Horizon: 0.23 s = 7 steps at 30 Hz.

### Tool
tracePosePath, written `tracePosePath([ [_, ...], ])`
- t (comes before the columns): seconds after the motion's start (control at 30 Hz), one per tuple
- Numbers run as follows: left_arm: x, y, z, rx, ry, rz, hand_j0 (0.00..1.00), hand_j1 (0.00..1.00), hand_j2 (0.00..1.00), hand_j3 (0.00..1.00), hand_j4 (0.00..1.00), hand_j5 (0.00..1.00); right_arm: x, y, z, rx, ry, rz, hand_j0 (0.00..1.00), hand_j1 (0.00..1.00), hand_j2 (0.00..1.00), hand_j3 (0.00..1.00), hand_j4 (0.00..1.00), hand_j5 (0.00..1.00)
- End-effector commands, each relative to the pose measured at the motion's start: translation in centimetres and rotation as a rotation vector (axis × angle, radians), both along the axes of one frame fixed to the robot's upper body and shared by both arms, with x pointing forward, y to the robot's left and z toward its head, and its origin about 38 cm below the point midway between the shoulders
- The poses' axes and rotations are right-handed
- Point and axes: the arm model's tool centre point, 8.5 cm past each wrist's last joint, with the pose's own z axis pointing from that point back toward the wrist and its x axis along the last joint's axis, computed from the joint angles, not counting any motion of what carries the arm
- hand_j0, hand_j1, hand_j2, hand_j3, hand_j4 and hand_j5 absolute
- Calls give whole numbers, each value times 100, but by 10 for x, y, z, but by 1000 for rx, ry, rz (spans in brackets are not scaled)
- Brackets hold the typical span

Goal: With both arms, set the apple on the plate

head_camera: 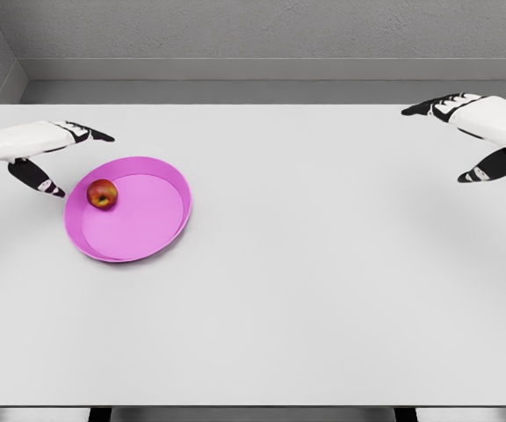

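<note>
Both hands, left (38, 149) and right (481, 127), are held open and empty; apple (103, 193) is seated on pink plate (161, 237).

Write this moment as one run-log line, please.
apple: on pink plate | left hand: open, beside plate | right hand: open, far right

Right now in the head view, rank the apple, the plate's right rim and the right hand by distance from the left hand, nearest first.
1. apple, just right of the left hand, on the plate's left part.
2. plate's right rim, farther right.
3. right hand, across the table.
</note>
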Motion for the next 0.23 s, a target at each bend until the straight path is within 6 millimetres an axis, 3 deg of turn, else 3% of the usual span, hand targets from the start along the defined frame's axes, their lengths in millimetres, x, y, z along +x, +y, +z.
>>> tracePosePath([
  [0.0,1,1,2,-7,-3,4,100,100,100,100,100,100,0,0,0,3,1,-1,100,100,100,100,100,100],
  [0.2,1,1,2,-4,-3,4,100,100,100,100,100,100,0,0,0,2,0,0,100,100,100,100,100,100],
])
